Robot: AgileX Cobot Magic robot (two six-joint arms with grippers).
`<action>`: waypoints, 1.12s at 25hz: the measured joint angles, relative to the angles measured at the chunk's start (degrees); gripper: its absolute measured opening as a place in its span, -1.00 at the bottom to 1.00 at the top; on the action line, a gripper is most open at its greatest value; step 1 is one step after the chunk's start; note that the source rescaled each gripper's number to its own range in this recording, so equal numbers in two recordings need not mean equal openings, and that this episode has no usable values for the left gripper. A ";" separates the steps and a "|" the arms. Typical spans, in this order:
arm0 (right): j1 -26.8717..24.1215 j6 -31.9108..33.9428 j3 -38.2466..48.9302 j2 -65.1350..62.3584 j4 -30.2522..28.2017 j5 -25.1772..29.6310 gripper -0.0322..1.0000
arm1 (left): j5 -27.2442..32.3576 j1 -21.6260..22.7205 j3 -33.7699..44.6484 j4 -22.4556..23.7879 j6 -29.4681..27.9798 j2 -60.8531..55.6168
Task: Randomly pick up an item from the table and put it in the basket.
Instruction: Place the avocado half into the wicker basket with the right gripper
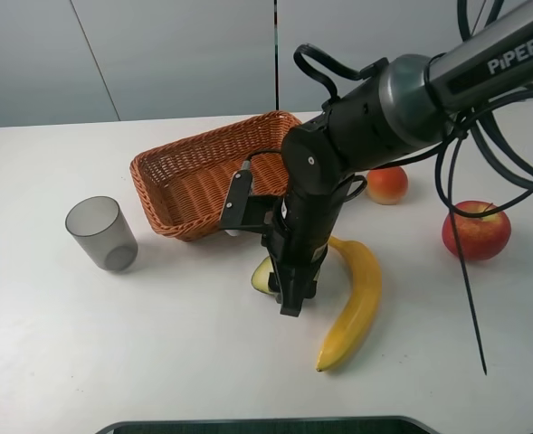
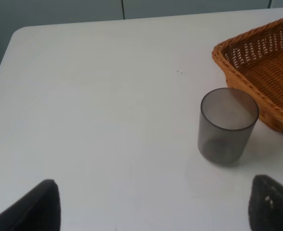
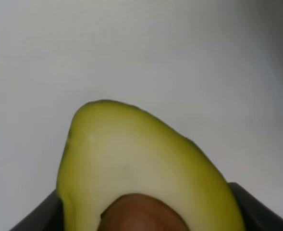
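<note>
Halved avocado (image 1: 263, 276) (pale yellow-green flesh, brown pit) is seen on the white bench (image 1: 112, 344), mid-frame in the high view, just beside the long yellow banana (image 1: 361, 298). It is flanked by the R gripper (image 1: 291, 303) fingers (image 3: 264, 211); they are clenched. The L gripper (image 2: 153, 207) fingers (image 2: 40, 209) are spread, nothing held. Risk: w/o a firm pinch it could be squeezed out sideways short of the woven orange-brown wicker basket (image 1: 194, 172).

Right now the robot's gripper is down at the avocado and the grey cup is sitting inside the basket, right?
Not quite. The right gripper is down at the avocado, but the grey cup stands on the table beside the basket, not inside it. The exterior high view shows this.
</note>
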 joint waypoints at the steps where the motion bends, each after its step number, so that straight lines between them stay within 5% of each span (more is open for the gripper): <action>1: 0.00 0.00 0.00 0.00 0.09 0.00 -0.90 | 0.00 0.00 0.00 0.00 0.00 0.00; 15: 0.00 0.00 0.12 -1.64 0.09 1.40 -0.90 | 0.00 0.00 0.00 0.00 0.00 0.00; 28: 0.00 0.00 -0.98 -17.96 -0.55 17.96 -0.90 | 0.00 0.00 0.00 0.00 0.00 0.00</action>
